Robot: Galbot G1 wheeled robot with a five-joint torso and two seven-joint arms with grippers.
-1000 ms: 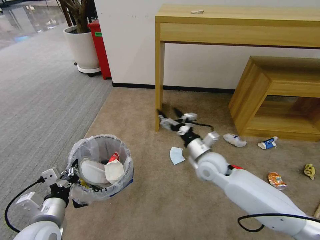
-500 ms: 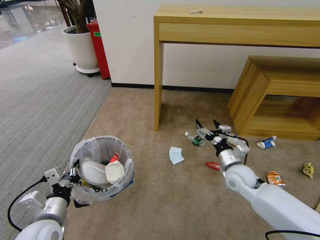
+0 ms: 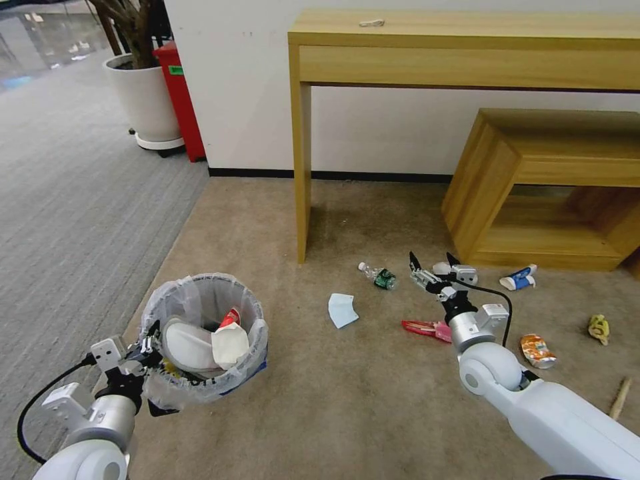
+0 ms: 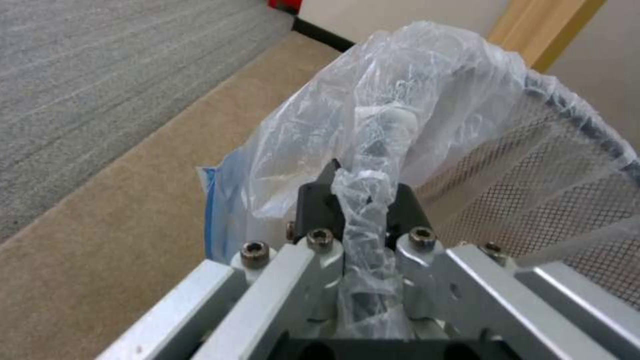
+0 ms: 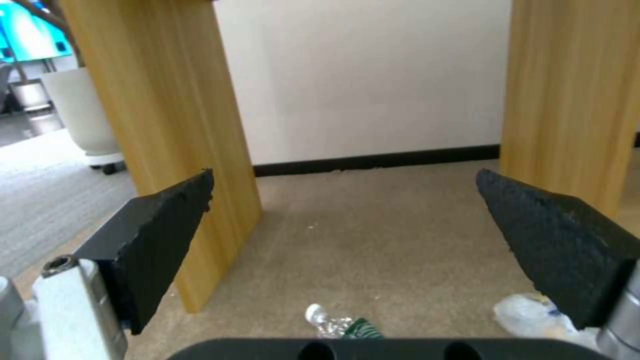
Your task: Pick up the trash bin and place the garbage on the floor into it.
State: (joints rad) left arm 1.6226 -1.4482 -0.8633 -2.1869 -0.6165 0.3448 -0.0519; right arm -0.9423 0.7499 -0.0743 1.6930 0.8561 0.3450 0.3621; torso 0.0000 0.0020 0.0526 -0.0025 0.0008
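Beige-tan carpeted floor (image 3: pixel 320 413) runs up to a white wall, with a wooden desk (image 3: pixel 467 40) and a low wooden bench (image 3: pixel 533 180) standing along it. Litter is strewn over the floor in front of the bench: a small bottle (image 3: pixel 377 276), a blue mask (image 3: pixel 343 310), a red wrapper (image 3: pixel 425 328), a blue-white carton (image 3: pixel 518 278), a crushed orange can (image 3: pixel 536 351).

The left gripper (image 3: pixel 140 350) is clenched on the rim and bag of the trash bin (image 3: pixel 203 333), which sits near the floor's edge where the grey carpet begins; 1 slipper already lies inside.

The right gripper (image 3: pixel 435 261) hangs above the litter, jaws spread wide and empty, the bottle just beside it.

The bottle lies on its side, long axis flat on the floor, cap aimed toward the desk leg. Being round, it may roll away if only 1 finger touches it. The left grip seems to be mostly thin plastic; the bag could tear or slip and tip the bin.
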